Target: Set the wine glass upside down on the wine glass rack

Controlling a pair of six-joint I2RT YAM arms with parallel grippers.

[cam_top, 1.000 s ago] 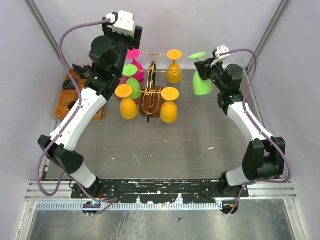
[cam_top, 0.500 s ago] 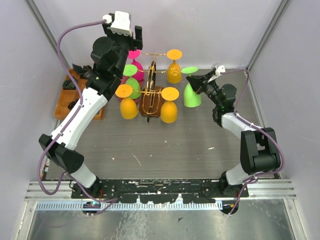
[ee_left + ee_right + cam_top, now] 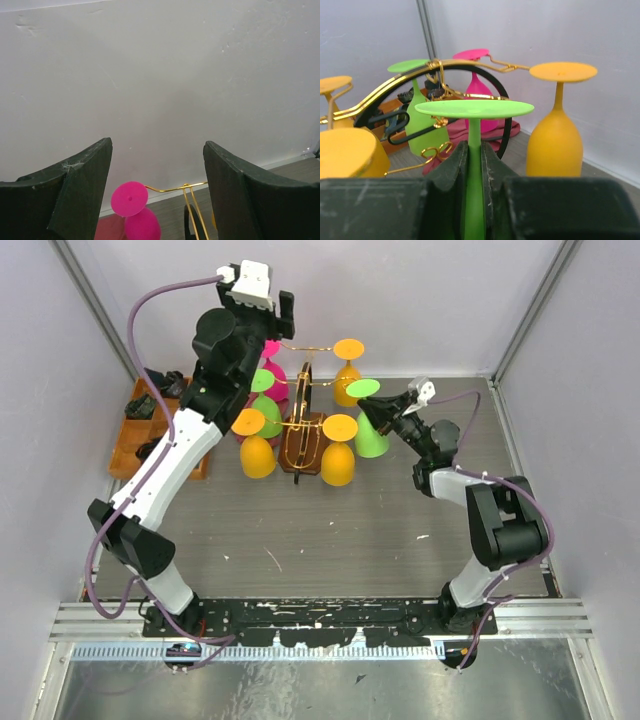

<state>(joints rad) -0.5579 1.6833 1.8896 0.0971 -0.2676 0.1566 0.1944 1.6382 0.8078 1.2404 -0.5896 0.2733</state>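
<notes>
Where grey table (image 3: pixel 330 530) (scuffed) nears the back wall (image 3: pixel 420 300), rack (image 3: pixel 303 440) stands.

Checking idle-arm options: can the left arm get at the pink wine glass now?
Probably yes: the left gripper hangs open above the pink wine glass, nothing between them, though wire of the wine glass rack adjoins its foot.

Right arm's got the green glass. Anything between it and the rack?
Nothing directly. The green wine glass, clamped in the right gripper, faces the wine glass rack. A near orange glass and a far orange glass, both hung, flank the path.
</notes>
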